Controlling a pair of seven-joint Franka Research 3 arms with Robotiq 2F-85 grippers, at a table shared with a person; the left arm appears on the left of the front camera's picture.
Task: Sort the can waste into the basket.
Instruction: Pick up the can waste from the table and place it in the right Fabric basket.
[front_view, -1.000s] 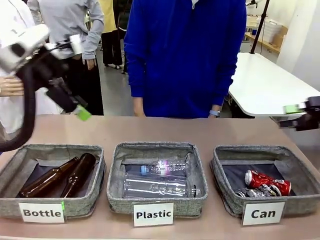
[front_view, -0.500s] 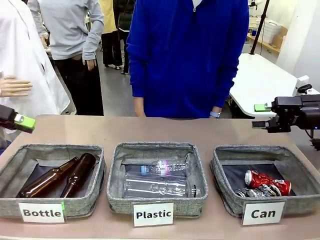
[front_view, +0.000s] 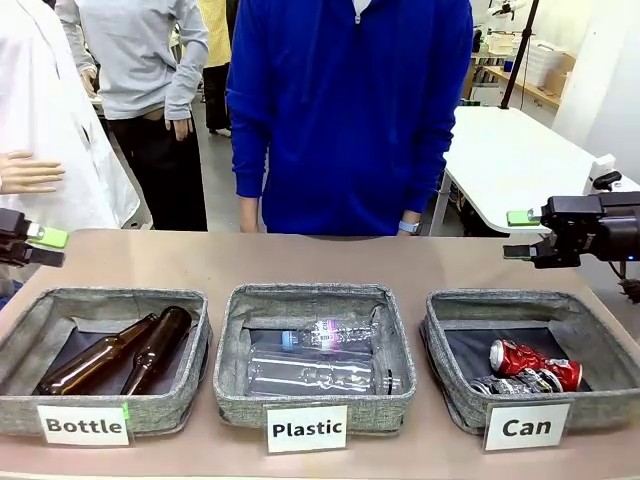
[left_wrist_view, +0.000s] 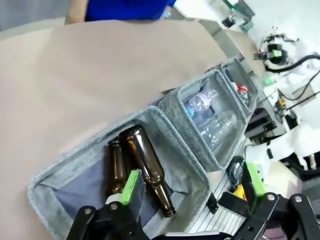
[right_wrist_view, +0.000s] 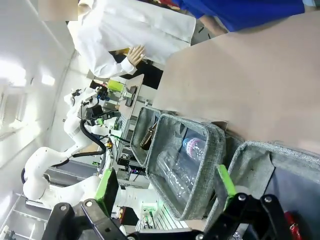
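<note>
The can waste (front_view: 528, 368) lies inside the basket (front_view: 447, 388) with the white "Can" label, at the right end of a row of three grey fabric baskets on the brown table (front_view: 300, 262) in front of me: a shiny red crushed can (front_view: 535, 361) rests against a dark and silver one (front_view: 518, 384) on the dark lining, toward the basket's near side. Going from left to right across my front view, my left gripper (front_view: 35, 247) pokes in from the left edge, its green-padded fingers spread apart and holding nothing, raised above the table behind the first basket. Below it, the "Bottle" basket (front_view: 25, 340) holds two brown glass bottles (front_view: 125, 352) lying side by side. The middle "Plastic" basket (front_view: 232, 345) holds two clear plastic bottles (front_view: 318, 358) lying on their sides. Then comes the "Can" basket, and above and behind its far right corner my right gripper (front_view: 522, 235) reaches in from the right edge, fingers likewise spread wide and empty, pointing left. In my left wrist view, the left gripper (left_wrist_view: 192, 186) hangs over the brown bottles (left_wrist_view: 140, 170), touching none. A person in a blue top (front_view: 345, 110) stands at the far side of the table, facing me.
</note>
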